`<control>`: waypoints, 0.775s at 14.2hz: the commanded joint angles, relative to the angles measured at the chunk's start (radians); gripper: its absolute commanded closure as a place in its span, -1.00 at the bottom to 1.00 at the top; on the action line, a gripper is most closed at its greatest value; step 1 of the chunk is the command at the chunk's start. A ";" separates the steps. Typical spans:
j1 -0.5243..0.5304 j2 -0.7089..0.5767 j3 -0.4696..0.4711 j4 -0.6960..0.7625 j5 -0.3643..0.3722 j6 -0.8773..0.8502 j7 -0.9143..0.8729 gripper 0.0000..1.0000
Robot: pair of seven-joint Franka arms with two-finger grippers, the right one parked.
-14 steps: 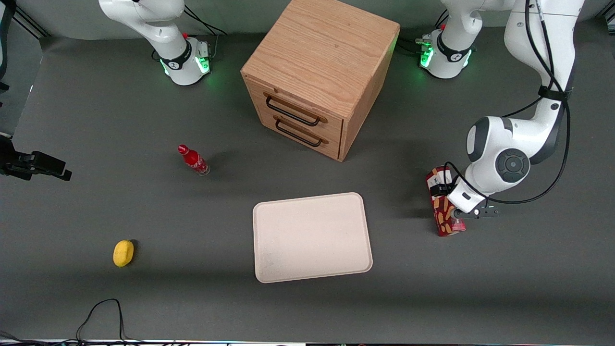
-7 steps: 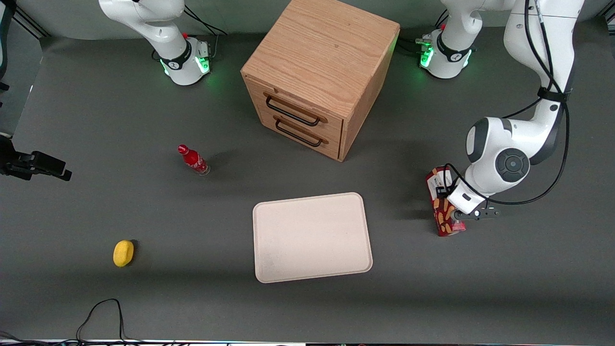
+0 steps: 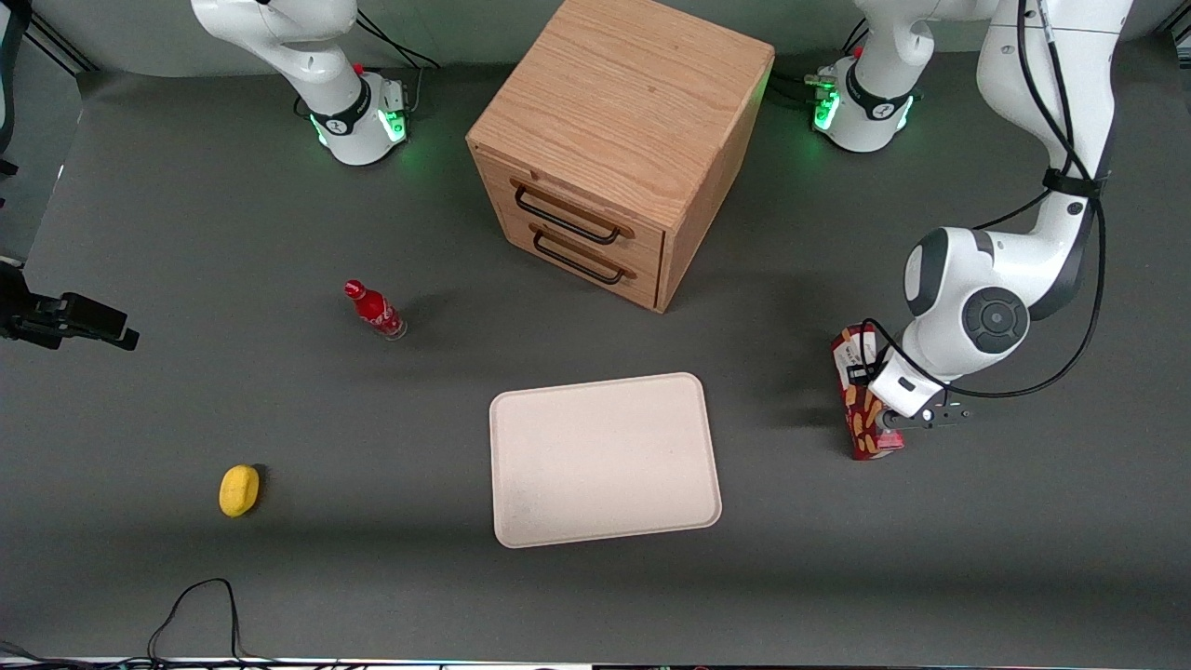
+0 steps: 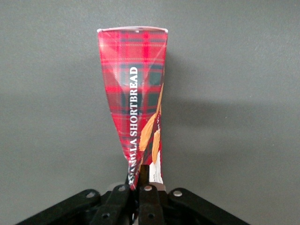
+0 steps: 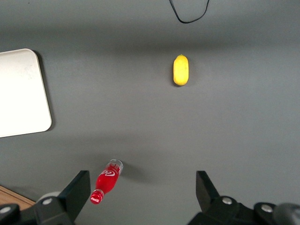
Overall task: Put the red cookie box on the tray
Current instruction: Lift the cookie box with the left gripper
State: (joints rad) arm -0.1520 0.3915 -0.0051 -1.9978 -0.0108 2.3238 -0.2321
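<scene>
Gripper (image 3: 884,421) on box (image 3: 861,395); tray (image 3: 605,461) nearby

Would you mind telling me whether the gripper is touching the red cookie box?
Touching. In the left wrist view the gripper has its fingers closed on the end of the red cookie box, pinching the carton narrow there.

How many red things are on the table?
2. The red cookie box is pinched in the gripper, at the working arm's end. The small red bottle stands toward the parked arm's end, beside the wooden cabinet.

A wooden two-drawer cabinet (image 3: 619,149) stands on the dark grey matte table (image 3: 279,577)
</scene>
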 commanded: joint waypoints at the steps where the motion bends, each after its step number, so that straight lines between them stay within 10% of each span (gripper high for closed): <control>1: 0.000 -0.025 0.002 0.056 -0.003 -0.081 -0.019 1.00; 11: 0.012 -0.123 0.004 0.698 -0.003 -0.956 -0.042 1.00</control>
State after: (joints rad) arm -0.1399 0.2440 -0.0019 -1.4504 -0.0111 1.5013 -0.2596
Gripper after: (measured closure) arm 0.974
